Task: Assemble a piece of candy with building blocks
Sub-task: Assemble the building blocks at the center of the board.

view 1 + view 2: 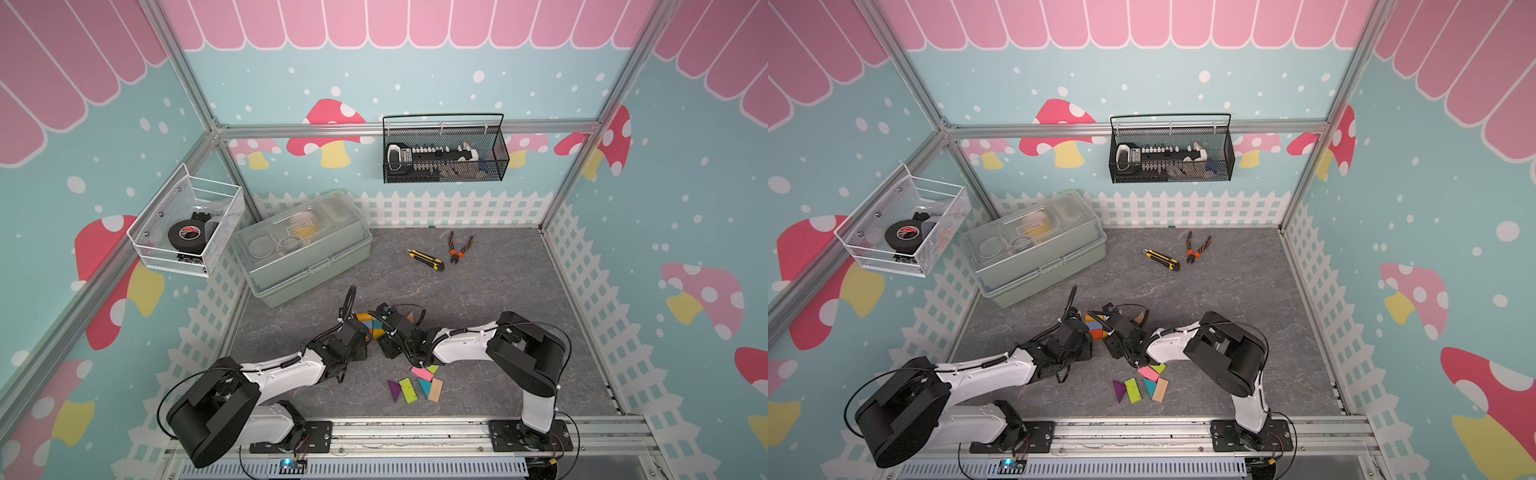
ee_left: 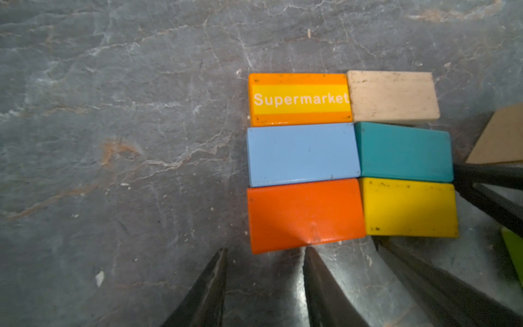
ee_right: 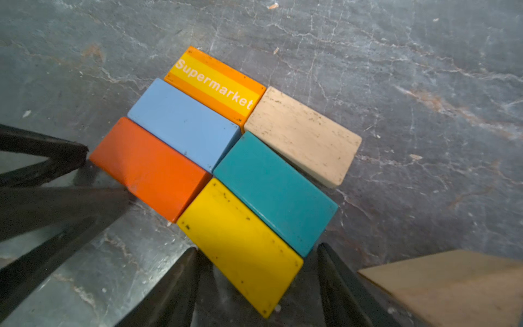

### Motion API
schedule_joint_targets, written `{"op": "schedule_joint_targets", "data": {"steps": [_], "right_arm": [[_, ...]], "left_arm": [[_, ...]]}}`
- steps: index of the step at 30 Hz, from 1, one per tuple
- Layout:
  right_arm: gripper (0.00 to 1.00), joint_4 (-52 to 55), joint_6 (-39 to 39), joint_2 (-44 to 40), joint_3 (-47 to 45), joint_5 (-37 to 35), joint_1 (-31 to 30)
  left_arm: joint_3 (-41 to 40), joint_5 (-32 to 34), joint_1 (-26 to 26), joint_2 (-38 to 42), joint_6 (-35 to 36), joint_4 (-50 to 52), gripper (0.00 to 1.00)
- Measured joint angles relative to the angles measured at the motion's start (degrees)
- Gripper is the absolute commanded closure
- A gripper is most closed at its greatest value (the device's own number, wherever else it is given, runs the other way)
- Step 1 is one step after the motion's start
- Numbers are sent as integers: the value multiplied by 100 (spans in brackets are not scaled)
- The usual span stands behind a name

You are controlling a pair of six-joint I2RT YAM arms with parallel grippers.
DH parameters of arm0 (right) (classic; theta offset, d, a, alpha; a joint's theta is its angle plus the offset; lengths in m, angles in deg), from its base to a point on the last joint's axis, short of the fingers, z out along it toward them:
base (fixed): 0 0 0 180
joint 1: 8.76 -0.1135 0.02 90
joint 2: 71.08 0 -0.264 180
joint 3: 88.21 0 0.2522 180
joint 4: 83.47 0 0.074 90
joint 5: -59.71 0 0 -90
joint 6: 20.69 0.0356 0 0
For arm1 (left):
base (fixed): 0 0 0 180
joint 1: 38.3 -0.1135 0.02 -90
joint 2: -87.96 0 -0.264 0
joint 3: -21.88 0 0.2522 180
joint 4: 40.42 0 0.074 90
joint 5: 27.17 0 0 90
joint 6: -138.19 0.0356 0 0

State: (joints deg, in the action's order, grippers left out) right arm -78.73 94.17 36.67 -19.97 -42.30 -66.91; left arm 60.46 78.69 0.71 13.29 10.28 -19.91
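Six building blocks (image 2: 351, 158) lay packed in a flat grid on the bench (image 2: 113, 113). The left claw (image 2: 264, 252) stood partly open, empty, one tip touching the orange block (image 2: 304, 215). The right claw (image 3: 257, 249) straddled the yellow block (image 3: 240, 246), jaws apart.

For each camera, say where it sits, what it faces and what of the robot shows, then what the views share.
Top views: high above the front rail, looking down; both arms, loose blocks, knife, pliers.
Left wrist: on the left arm, facing the block grid; left gripper open at the orange block.
Right wrist: right gripper astride the yellow block.
Shared: the grid.
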Motion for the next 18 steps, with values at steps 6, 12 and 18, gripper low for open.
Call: {"op": "schedule_joint_targets", "data": {"steps": [6,12,18], "right_arm": [[35,162,-197,-350,-286,247,103],[41,177,-343,-540,-498,553,350],[42,175,-393,-538,-507,811,433]], "left_arm": [[-4,-20,0,39,-2,31,54],[-42,-31,0,107,-2,70,54],[-42,-42,0,107,-2,68,54]]}}
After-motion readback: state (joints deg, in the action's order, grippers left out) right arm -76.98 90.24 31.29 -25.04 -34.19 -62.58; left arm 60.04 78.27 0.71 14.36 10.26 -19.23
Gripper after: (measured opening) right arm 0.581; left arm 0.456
